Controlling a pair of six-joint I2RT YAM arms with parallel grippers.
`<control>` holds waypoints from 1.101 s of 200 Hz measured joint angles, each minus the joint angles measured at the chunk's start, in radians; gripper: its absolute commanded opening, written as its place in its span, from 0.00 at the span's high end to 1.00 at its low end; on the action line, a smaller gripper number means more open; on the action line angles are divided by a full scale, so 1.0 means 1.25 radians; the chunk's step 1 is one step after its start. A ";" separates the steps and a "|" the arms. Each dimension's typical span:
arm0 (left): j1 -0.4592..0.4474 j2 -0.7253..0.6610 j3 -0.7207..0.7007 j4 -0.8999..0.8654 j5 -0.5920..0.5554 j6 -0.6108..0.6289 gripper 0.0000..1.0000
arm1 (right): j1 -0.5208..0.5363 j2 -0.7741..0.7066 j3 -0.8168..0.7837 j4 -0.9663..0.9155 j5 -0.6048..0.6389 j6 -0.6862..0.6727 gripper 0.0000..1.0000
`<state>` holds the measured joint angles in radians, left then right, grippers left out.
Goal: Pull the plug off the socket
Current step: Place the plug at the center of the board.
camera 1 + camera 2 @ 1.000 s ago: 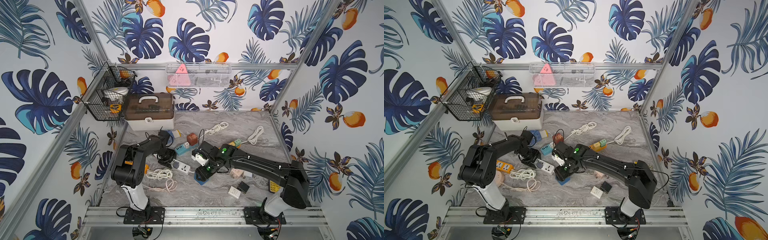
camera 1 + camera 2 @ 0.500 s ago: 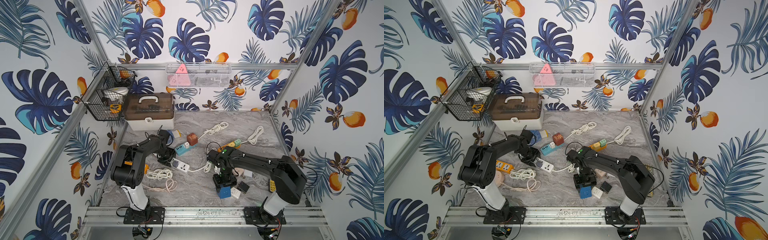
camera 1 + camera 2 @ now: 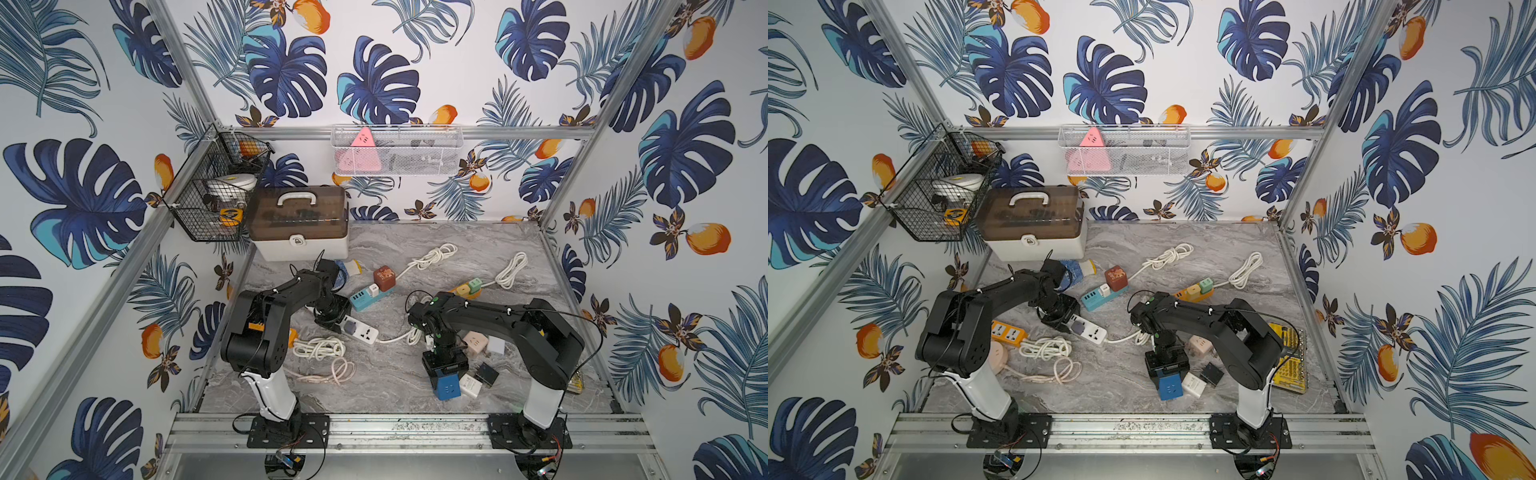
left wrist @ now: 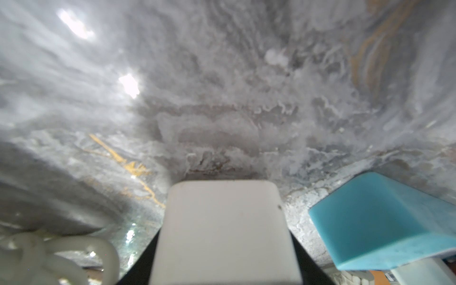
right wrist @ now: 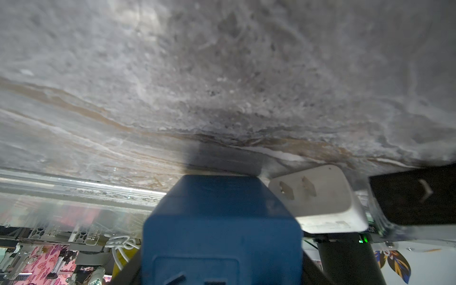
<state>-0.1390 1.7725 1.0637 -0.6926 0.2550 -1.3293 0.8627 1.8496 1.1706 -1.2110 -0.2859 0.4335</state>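
- Our right gripper point(image 3: 445, 371) has its jaws clamped on the blue plug point(image 3: 448, 387), near the front edge of the desk point(image 3: 374, 395) and well apart from the white power strip point(image 3: 360, 331).
- Our left gripper point(image 3: 332, 316) is clamped on one end of that strip.
- We judge the plug to be a light, stiff, smooth plastic cube. Its flat opposite sides give us the surest hold.
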 measured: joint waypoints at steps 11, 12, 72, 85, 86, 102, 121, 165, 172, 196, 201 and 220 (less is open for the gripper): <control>0.000 0.000 0.002 0.001 -0.005 0.000 1.00 | -0.004 0.007 0.000 0.002 0.004 0.000 0.21; 0.000 0.000 0.002 0.001 -0.006 0.000 1.00 | -0.005 0.008 0.000 0.002 0.004 -0.001 0.20; 0.000 -0.002 -0.001 0.003 -0.009 0.000 1.00 | -0.006 -0.001 0.023 0.006 0.027 -0.003 0.08; 0.000 -0.004 -0.003 0.003 -0.010 0.000 1.00 | -0.006 -0.017 0.035 0.002 0.034 -0.003 0.08; 0.000 -0.004 -0.003 0.003 -0.010 0.000 1.00 | -0.006 -0.019 0.036 0.001 0.036 -0.003 0.08; 0.000 -0.006 -0.005 0.005 -0.010 0.000 1.00 | -0.006 -0.041 0.062 -0.007 0.054 -0.003 0.10; 0.000 -0.009 -0.010 0.009 -0.010 0.000 1.00 | -0.004 -0.073 0.111 -0.017 0.083 -0.003 0.12; 0.000 -0.014 -0.016 0.011 -0.009 0.000 1.00 | 0.125 -0.107 0.226 0.087 0.202 -0.080 0.21; 0.000 -0.015 -0.018 0.012 -0.009 0.000 1.00 | 0.157 -0.115 0.215 0.143 0.222 -0.110 0.21; 0.000 -0.017 -0.020 0.013 -0.008 0.000 1.00 | 0.219 -0.143 0.114 0.393 0.259 -0.229 0.21; 0.000 -0.017 -0.020 0.013 -0.009 0.000 1.00 | 0.219 -0.143 0.093 0.447 0.266 -0.247 0.21; 0.000 -0.017 -0.020 0.013 -0.009 0.000 1.00 | 0.221 -0.110 0.058 0.619 0.291 -0.321 0.23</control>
<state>-0.1387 1.7515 1.0389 -0.6765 0.2443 -1.3296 1.1389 1.7126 1.2427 -0.4370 0.0780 0.0326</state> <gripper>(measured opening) 0.543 0.786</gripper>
